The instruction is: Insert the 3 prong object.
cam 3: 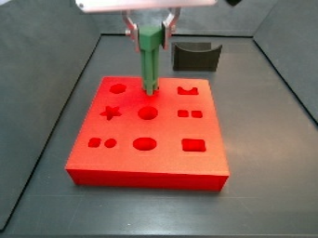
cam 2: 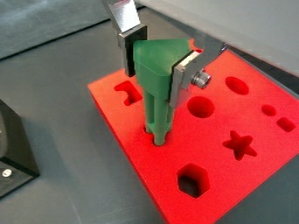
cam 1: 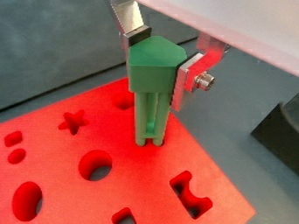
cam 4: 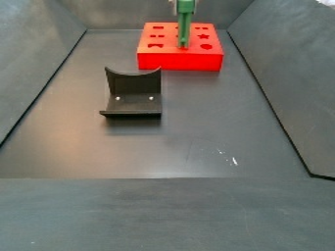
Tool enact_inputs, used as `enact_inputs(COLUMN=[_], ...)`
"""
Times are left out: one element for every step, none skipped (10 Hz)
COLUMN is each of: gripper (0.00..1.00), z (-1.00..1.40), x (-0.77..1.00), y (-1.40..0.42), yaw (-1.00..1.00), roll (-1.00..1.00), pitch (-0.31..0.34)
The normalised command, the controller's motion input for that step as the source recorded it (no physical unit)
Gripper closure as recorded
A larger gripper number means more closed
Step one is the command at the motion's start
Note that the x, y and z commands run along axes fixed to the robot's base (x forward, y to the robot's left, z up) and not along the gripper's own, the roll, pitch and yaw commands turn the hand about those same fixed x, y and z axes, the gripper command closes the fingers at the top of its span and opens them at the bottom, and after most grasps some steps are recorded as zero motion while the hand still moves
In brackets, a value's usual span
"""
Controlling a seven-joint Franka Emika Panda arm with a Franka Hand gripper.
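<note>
The 3 prong object, a long green peg, stands upright with its lower end in a hole at the far middle of the red block. It also shows in a wrist view and in both side views. My gripper is above the block, its silver fingers closed on the peg's wide head, also in a wrist view and a side view. The block has several differently shaped holes.
A dark grey U-shaped holder stands on the dark floor beyond the block, and shows well apart from it in a side view. Sloping dark walls enclose the floor.
</note>
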Motion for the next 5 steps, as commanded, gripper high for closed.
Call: enact_inputs(gripper=[1.0, 1.0, 1.0, 1.0, 1.0], z=[-0.52, -0.5, -0.38, -0.04, 0.0], x=[0.0, 0.0, 0.0, 0.0, 0.0], y=[0.0, 0.0, 0.0, 0.0, 0.0], yaw=[0.0, 0.0, 0.0, 0.0, 0.0], roll=[0.0, 0.0, 0.02, 0.0, 0.0], pitch=[-0.14, -0.124, -0.091, 0.0, 0.0])
